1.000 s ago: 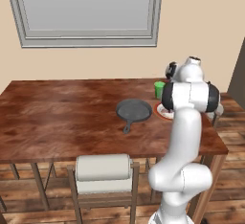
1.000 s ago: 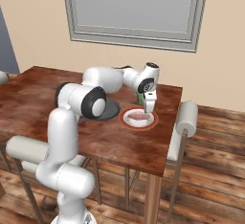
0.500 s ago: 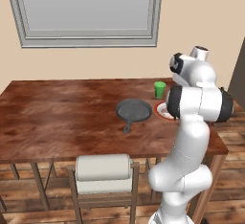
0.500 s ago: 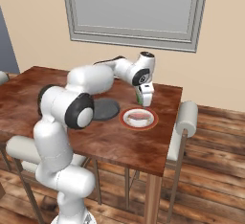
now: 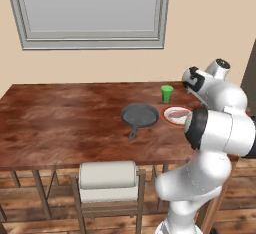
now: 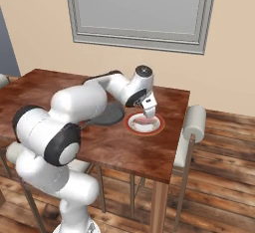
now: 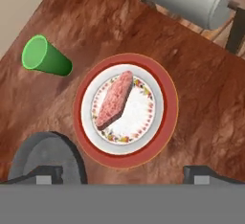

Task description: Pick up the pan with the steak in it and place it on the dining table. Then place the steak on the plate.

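The gripper (image 7: 122, 173) hangs above the plate (image 7: 165, 117) with its fingers spread wide and nothing between them. The steak (image 7: 114, 99) lies on the plate near the dining table's (image 5: 60, 123) right edge, beside the empty pan (image 5: 140, 115). Both placements appear complete; the next move calls only for retracting clear of the green cup (image 7: 45, 57).

Steak (image 7: 114, 100) pinkish-red, paler streaks running lengthwise, just ahead of dark fingers (image 7: 49, 174). Plate (image 7: 162, 115) under it: red-orange rim, whitish centre, ring of small multicoloured floral dots between. Cup (image 7: 45, 57) bright green, ahead and off to one side of fingers. Pan (image 5: 140, 115) dark grey all over, handle same shade. Dining table (image 7: 201, 84) glossy reddish-brown, dark mottled wood grain. Chair back (image 6: 193, 123) off-white cushion on brown wooden frame, beyond plate.
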Controlling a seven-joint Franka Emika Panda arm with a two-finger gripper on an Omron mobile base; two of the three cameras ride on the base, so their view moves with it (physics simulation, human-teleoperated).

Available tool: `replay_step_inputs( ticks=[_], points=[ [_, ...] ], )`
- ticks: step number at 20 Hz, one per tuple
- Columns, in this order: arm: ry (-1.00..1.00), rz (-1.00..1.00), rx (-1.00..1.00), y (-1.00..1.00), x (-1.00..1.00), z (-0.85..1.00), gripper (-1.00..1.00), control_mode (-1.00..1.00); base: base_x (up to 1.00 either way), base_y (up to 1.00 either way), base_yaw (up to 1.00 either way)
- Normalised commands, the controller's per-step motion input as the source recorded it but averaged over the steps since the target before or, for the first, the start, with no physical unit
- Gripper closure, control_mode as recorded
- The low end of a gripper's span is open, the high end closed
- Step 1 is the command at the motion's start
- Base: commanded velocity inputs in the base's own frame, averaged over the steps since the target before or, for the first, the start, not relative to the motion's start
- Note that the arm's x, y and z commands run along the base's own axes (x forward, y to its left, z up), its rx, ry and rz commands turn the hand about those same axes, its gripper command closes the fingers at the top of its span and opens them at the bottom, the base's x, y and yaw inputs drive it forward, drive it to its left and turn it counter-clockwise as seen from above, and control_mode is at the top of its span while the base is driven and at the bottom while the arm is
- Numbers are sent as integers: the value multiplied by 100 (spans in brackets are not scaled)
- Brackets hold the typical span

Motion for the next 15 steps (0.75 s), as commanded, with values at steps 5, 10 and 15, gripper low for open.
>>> replay_step_inputs(
  ticks=[5, 10, 15],
  points=[
    [-46, 8, -7, 5, -53, 0, -100, -100, 0, 0, 0],
    [-39, 8, -3, 6, -58, 10, -100, -100, 0, 0, 0],
    [-23, 12, 0, 2, -49, 8, -100, -100, 0, 0, 0]
  ],
)
